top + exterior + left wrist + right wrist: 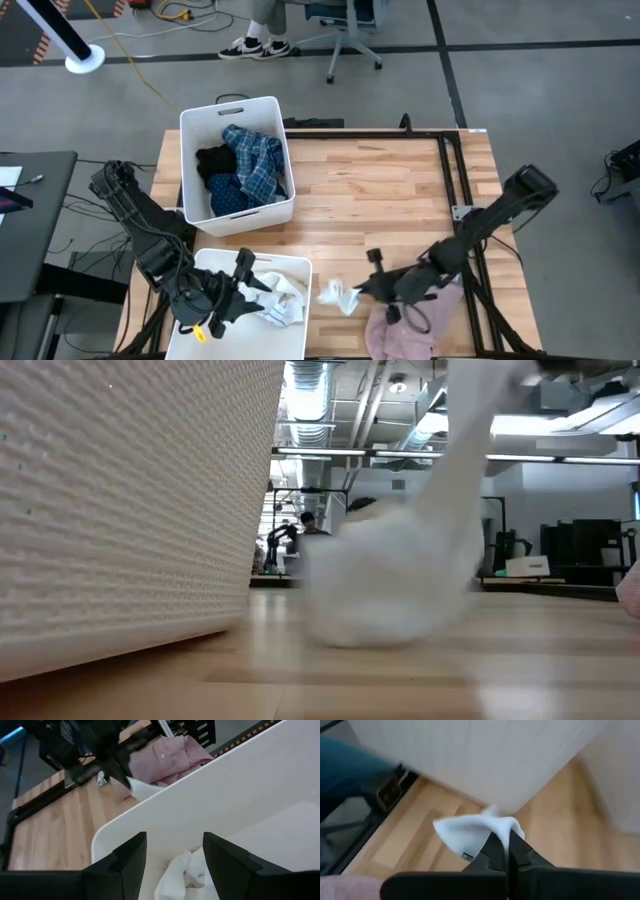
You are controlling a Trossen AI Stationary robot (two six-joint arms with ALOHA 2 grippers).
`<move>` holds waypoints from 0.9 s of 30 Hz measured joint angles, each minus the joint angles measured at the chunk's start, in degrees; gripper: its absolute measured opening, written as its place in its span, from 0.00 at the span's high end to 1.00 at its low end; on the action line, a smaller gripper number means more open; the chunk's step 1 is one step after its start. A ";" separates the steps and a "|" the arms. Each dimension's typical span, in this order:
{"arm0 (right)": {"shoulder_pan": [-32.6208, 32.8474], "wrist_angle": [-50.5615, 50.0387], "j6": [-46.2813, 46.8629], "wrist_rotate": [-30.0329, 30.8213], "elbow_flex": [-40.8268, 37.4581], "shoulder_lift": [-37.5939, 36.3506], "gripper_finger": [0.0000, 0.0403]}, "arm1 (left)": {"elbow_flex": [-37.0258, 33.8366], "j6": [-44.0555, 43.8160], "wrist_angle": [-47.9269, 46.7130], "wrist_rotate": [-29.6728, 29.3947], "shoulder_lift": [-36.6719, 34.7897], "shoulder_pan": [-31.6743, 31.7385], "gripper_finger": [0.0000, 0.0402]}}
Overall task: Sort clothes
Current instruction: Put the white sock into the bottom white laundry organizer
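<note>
White sock point(338, 296) pinched by right end effector point(362, 291), near bin point(296, 268) beside, pink shirt point(400, 335) behind.

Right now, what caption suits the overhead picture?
Right gripper pinches a white sock above the table; left gripper hovers open over the near bin.

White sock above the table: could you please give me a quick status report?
Right pincer shut on white sock, beside the near bin. Left pincer open over that bin. Pink shirt waiting. Nothing in the way.
</note>
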 joint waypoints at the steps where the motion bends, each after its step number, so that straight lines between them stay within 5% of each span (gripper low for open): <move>1: 0.00 -0.69 -1.34 1.21 0.01 -2.17 1.00 | 0.00 0.68 0.12 -0.49 0.00 0.00 0.53; 11: -3.68 4.52 -19.77 6.89 2.11 -17.90 1.00 | -0.02 12.12 11.08 -4.91 -0.02 3.54 0.53; 19: -6.69 5.26 -30.57 6.78 10.41 -18.60 1.00 | -0.02 17.28 18.88 -3.70 -0.02 10.41 0.53; 27: -7.26 5.14 -38.53 5.15 19.61 -16.75 1.00 | -0.02 18.49 27.95 4.55 -0.02 17.95 0.52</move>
